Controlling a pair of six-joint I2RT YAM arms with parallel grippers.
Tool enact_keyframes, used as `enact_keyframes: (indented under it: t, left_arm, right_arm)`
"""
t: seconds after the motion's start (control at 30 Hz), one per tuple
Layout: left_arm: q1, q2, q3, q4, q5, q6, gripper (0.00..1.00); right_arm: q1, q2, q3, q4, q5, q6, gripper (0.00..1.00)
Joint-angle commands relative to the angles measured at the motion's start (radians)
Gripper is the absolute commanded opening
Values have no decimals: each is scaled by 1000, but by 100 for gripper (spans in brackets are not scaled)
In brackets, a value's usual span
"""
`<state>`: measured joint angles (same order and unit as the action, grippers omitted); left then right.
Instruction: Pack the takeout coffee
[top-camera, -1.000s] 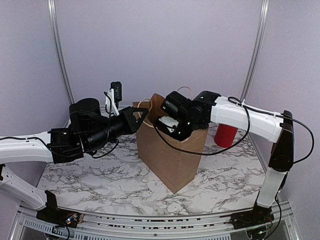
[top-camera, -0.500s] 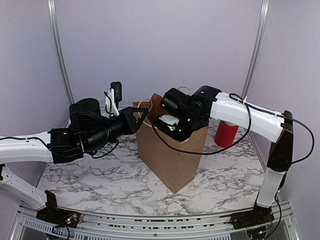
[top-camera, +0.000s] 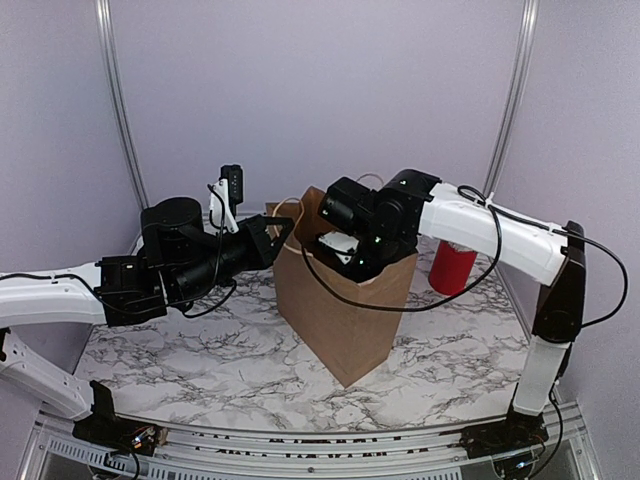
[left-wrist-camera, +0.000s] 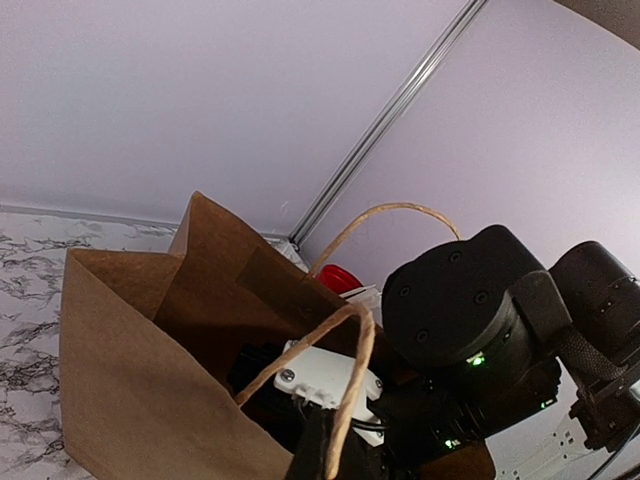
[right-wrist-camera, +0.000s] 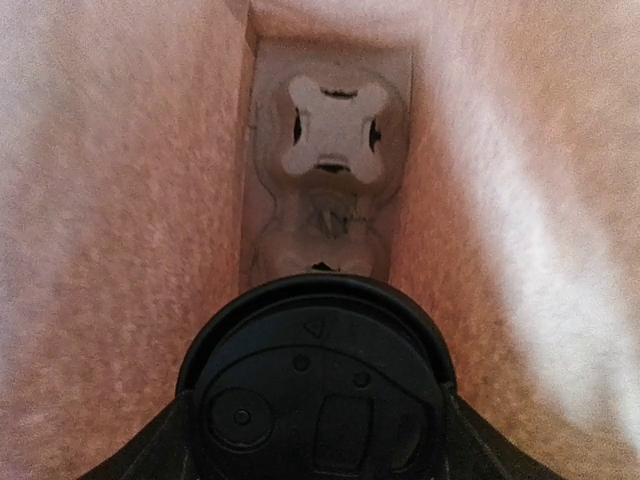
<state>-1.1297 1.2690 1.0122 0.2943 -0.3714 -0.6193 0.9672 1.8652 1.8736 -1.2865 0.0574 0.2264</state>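
Right tool (right-wrist-camera: 320, 450) reaches down through the open mouth of the brown paper bag (top-camera: 345, 320). Its jaws stand wide and are clamped on the takeout coffee (right-wrist-camera: 320, 400), with a dark finger (right-wrist-camera: 165, 448) pressed against each side of the cup just under the round black lid (right-wrist-camera: 300, 335). Only the lid shows from the wrist camera; the cup body is hidden beneath it. The coffee sits inside the bag, between its brown walls and above a moulded pulp cup carrier (right-wrist-camera: 325, 190) that lies on the bag's floor. The carrier's far socket, with its cross-shaped opening, is bare. The lid covers the near socket, and whether the cup has touched down in it cannot be told.

Left tool (top-camera: 273, 233) comes in from the left and is closed tight on the near twine handle (left-wrist-camera: 353, 380) at the bag's left rim. The other handle loop (left-wrist-camera: 395, 207) arches up on the far side of the opening. The bag stands upright in the middle of the marble desk (top-camera: 200, 350), one corner turned toward the arm bases. A red cylinder (top-camera: 452, 268) stands on the desk behind and to the right of the bag, apart from it and partly hidden by the right arm.
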Motion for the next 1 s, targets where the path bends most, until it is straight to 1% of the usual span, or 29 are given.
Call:
enact_keyframes:
  t: [0.0, 0.2, 0.5, 0.63, 0.7, 0.97]
  left_arm:
    - [-5, -4, 29, -23, -21, 22, 0]
    - [-4, 2, 35, -22, -14, 22, 0]
    - [-5, -3, 37, -24, -11, 27, 0]
    - [-4, -1, 40, -24, -10, 26, 0]
    - [-4, 2, 40, -24, -9, 28, 0]
    - [-4, 11, 41, -24, -14, 28, 0]
  right_arm:
    - [10, -6, -70, 0, 7, -7, 75]
    - [10, 0, -152, 40, -5, -9, 75]
    - [10, 17, -129, 35, 7, -13, 78]
    - [11, 16, -127, 29, 13, -14, 77]
    - [10, 15, -106, 17, 21, -13, 77]
    - [10, 17, 86, -47, 39, -10, 77]
